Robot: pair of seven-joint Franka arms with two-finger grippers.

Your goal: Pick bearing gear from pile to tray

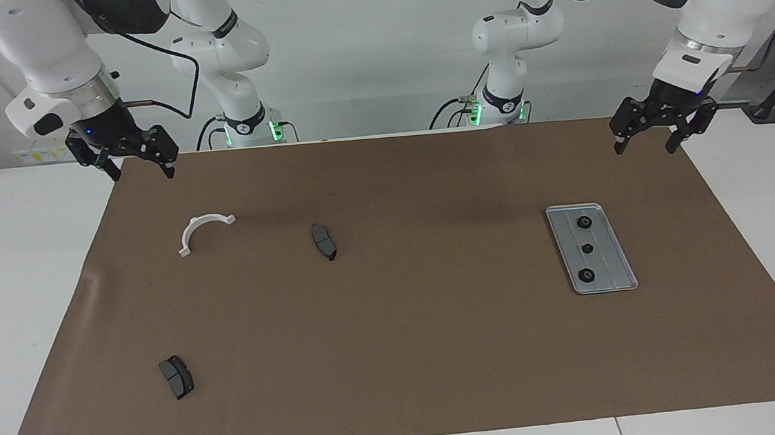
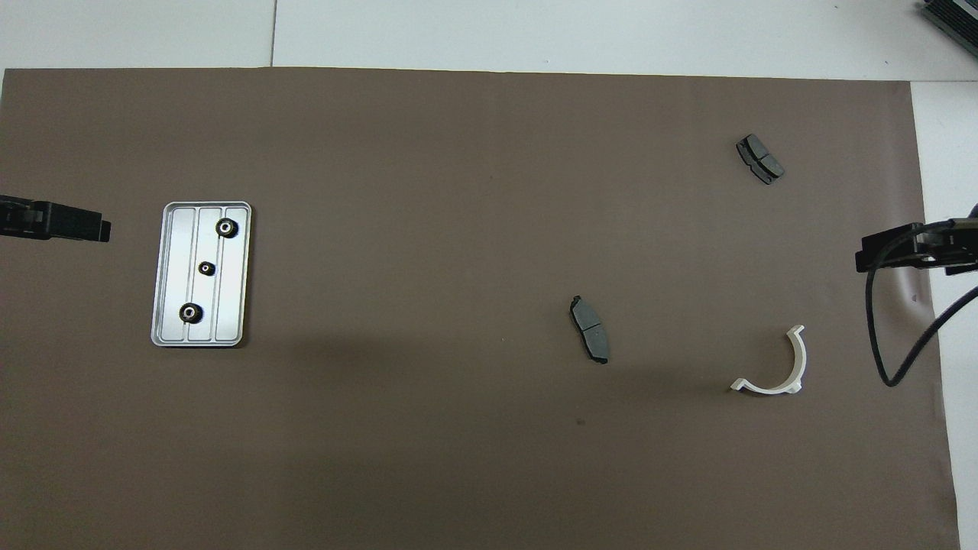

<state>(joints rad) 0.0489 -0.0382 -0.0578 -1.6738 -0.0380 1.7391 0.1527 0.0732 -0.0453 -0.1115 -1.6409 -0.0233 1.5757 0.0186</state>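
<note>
Looks done: three gears sit in the tray, so leave both spread-fingered grippers, left and right, raised at the table's ends.

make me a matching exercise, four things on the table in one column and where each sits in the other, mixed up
Things:
1. white half-ring bracket
2. three black bearing gears
3. grey pad block nearest the robots
4. grey pad block farthest from the robots

Places:
A. in the silver tray, toward the left arm's end
B. on the brown mat, mid-table
C. on the mat, near its edge farthest from the robots, toward the right arm's end
D. on the mat, nearest the right end effector

Pairs: 1-D, 2-A, 3-B, 4-C
</note>
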